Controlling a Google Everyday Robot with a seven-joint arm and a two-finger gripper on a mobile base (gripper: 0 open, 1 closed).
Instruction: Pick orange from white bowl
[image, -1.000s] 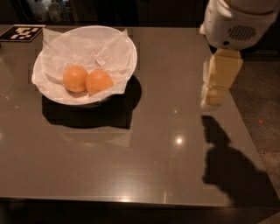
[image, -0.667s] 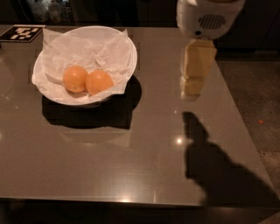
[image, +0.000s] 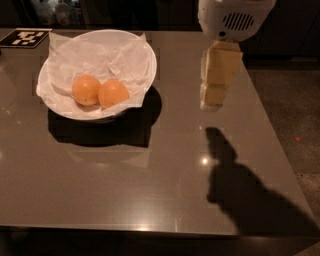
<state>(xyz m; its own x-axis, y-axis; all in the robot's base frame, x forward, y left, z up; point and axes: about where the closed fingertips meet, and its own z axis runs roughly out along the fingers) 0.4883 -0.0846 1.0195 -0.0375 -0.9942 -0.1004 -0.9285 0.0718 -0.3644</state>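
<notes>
- Camera view: the gripper (image: 212, 100), a pale cream block hanging from the arm's white housing (image: 235, 17), hovers above the dark table (image: 150, 190). It holds nothing. Whether it is apart or together cannot be told from this angle.
- The white bowl (image: 150, 65) sits well apart from the gripper, off to its left as the camera sees it and at about the same depth. Crumpled white paper (image: 100, 55) lines the bowl.
- The orange (image: 113, 93), deep in colour and slightly pointed, lies in the bowl on the side nearer the gripper. It touches a rounder, paler orange (image: 86, 89) on its far side.
- Risk: because the two fruits touch, a descent aimed slightly too far across the bowl would likely land on the wrong fruit or straddle both.
- Risk: the bowl's near rim stands between the gripper and the orange. A low sideways approach would probably strike it and push or tip the bowl.
- Risk: the paper may bunch under the gripper or be caught along with the fruit and lifted out.
- Risk: the smooth, rounded skin could roll or squirt away if the squeeze is off-centre, nudging the fruit against its neighbour.
- The arm's shadow (image: 240, 190) falls on the table in front of the gripper, toward the camera. A black-and-white marker tag (image: 25, 37) lies close to the bowl's far-left rim.
</notes>
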